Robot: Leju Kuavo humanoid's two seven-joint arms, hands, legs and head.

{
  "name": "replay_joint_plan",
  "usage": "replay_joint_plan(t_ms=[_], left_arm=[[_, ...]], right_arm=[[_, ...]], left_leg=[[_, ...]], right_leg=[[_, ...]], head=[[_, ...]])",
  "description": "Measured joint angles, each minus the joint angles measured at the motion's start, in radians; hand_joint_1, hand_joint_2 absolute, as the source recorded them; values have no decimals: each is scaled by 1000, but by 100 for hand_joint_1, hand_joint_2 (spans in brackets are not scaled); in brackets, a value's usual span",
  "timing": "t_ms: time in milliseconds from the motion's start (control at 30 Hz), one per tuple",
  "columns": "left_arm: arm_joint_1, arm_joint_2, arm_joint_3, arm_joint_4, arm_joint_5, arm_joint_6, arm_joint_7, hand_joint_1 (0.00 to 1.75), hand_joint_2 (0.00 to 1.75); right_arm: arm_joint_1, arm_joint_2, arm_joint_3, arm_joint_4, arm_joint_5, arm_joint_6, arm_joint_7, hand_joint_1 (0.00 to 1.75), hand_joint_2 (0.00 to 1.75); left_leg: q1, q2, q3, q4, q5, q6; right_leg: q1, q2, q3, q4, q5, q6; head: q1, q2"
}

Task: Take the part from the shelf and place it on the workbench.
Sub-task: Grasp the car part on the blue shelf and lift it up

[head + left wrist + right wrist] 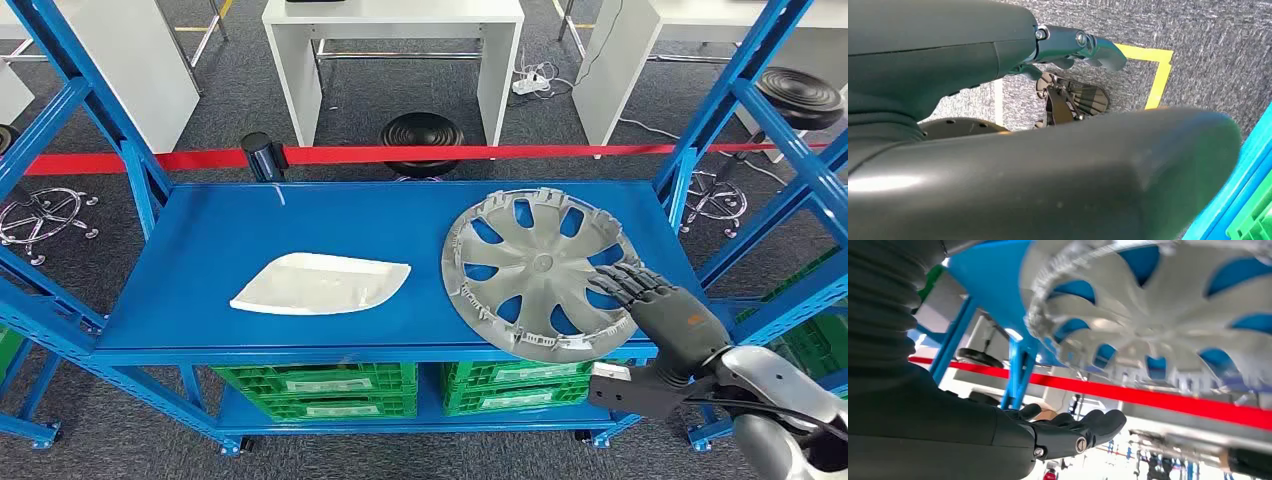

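- Two parts lie on the blue metal shelf point(200, 260): the round grey plastic wheel cover point(540, 272) toward its right end, slightly overhanging the front edge, and a flat white plastic panel point(322, 284) near the middle, well apart from it.
- Robot's right hand point(648, 298) sits over the wheel cover's near-right rim, fingers apart and laid flat, clamped on nothing yet; whether they touch the rim I cannot tell.
- Likely slip: the rim is thin and the cover broad, so a one-sided hold could let it tilt and swing out of the fingers once lifted.
- Pushing instead of gripping could nudge the overhanging cover off the front edge onto the green plastic crates point(430, 388) below.
- Lifting steeply risks knocking the shelf's blue upright post point(700, 140) at the right end.
- Left hand point(1083, 47) hangs by the floor, fingers extended, holding nothing, so it offers no support.
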Motion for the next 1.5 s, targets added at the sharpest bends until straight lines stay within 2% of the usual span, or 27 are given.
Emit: replay_joint_plan(t_ms=[300,500,733,1033,1300,1500], left_arm=[[-2,-12,0,0,-13,-2,-4,0,0],[-6,-12,0,0,-39,-9,1,0,0],[-6,-15,0,0,-48,-8,1,0,0],[-7,-18,-1,0,-58,0,1,0,0],[-7,-18,-1,0,-59,1,1,0,0],[-7,-18,-1,0,-59,2,1,0,0]], right_arm=[[64,-87,-4,-12,-72,39,-2,0,175],[66,-87,43,-9,-56,31,12,0,175],[27,-30,145,52,-34,-43,-4,0,175],[-67,88,259,183,-46,-151,-25,0,175],[-91,136,298,236,-42,-164,-25,0,175],[-165,189,338,327,-34,-163,-23,0,175]], left_leg=[[0,0,1,-1,0,0],[0,1,3,-2,-1,-1],[0,1,5,-3,-1,-1],[0,0,7,-5,-1,-1],[0,0,7,-5,-1,-2],[0,0,8,-6,-1,-2]], right_leg=[[0,0,1,0,-1,0],[0,0,2,0,-2,-1],[0,0,3,0,-2,-2],[1,0,5,1,-3,-3],[0,0,5,1,-4,-4],[1,0,6,1,-4,-4]], head=[[0,0],[0,0],[0,0],[0,0],[0,0],[0,0]])
